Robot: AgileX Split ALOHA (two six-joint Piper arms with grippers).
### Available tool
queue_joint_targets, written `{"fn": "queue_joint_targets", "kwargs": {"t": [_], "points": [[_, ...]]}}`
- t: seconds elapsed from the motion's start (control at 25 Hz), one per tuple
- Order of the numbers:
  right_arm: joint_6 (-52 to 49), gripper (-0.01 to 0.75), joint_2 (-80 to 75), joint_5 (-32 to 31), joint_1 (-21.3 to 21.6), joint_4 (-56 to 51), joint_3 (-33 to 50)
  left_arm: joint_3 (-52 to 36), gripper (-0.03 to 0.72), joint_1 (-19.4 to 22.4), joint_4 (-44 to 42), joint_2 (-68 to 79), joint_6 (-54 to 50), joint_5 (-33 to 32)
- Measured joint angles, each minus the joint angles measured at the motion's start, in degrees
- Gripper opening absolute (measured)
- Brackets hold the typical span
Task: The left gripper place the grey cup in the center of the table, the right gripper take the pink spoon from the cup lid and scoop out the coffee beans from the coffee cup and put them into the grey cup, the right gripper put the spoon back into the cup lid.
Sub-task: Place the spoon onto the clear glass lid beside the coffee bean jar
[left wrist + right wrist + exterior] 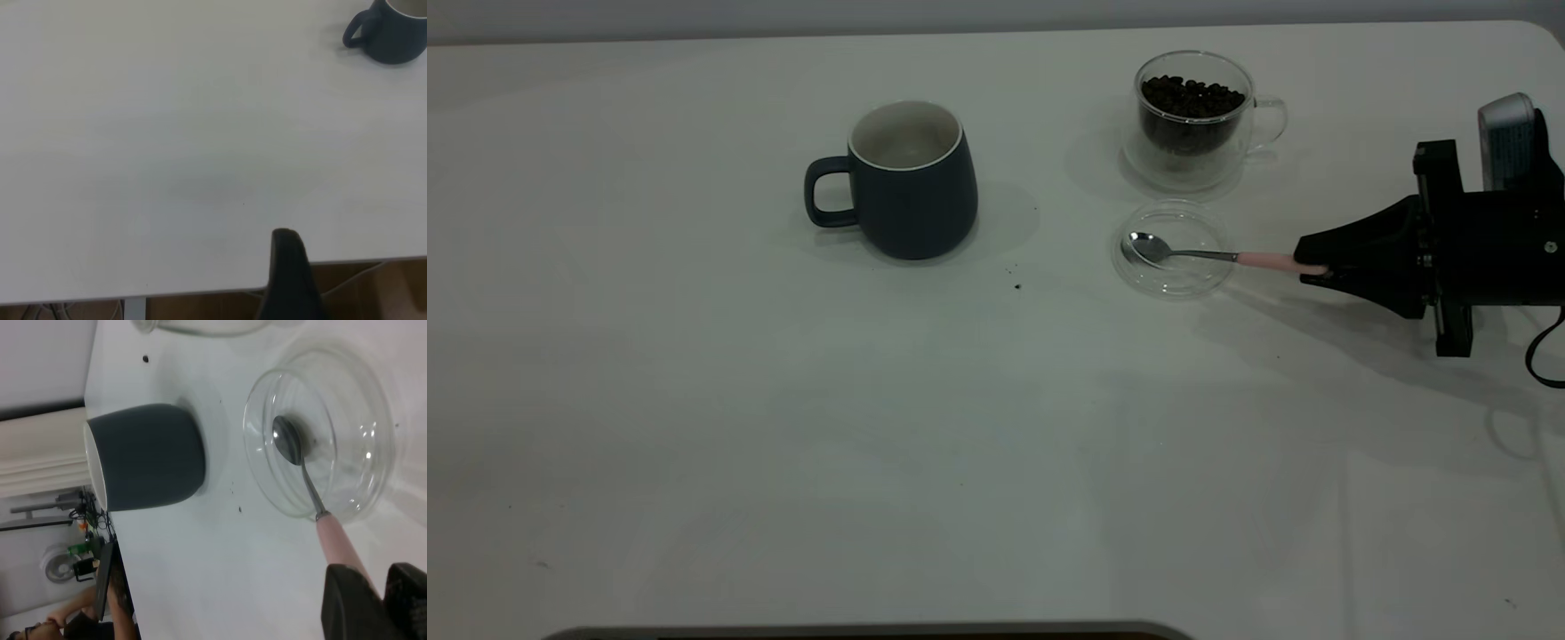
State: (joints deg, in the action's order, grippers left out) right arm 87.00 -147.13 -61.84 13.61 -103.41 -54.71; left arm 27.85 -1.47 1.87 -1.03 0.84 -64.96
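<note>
The table (694, 427) is seen as a wide white top with a few dark specks (1017, 286) scattered just in front of the mug. On the right side of the exterior view, the right gripper (1316, 268) is reached in low over the table, a grey-white part (1507, 140) carried on top and a black cable (1545, 351) looped behind it. Its fingers (353, 603) are closed on the far end of the spoon's pink handle, as is shown in the right wrist view. The left gripper (288, 277) is seen only in its own wrist view, as a single dark finger over the table's near edge; whether it is open or shut cannot be told.

The mug (911, 182) is stood upright near the middle of the table, towards the back, its handle turned to the left of the exterior view and its white inside seen. No beans can be made out inside it. The glass cup (1196, 120) is stood well to the right of the mug, its handle turned to the right. It is filled about halfway with the beans (1192, 98).

The lid (1172, 248) is laid flat just in front of the glass cup. The spoon (1209, 256) is laid with its metal bowl inside the lid and its stem across the rim, the handle reaching out towards the right gripper.
</note>
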Motion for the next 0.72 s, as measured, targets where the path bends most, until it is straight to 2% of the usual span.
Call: {"fn": "queue_joint_targets", "kwargs": {"t": [0.4, 0.72], "points": [[2.5, 0.114, -4.0, -3.5, 0.0, 0.0, -2.3, 0.0, 0.565, 0.0, 0.0, 0.0, 0.0, 0.0], [3.1, 0.119, -4.0, -3.5, 0.0, 0.0, -2.4, 0.0, 0.565, 0.0, 0.0, 0.0, 0.0, 0.0]]}}
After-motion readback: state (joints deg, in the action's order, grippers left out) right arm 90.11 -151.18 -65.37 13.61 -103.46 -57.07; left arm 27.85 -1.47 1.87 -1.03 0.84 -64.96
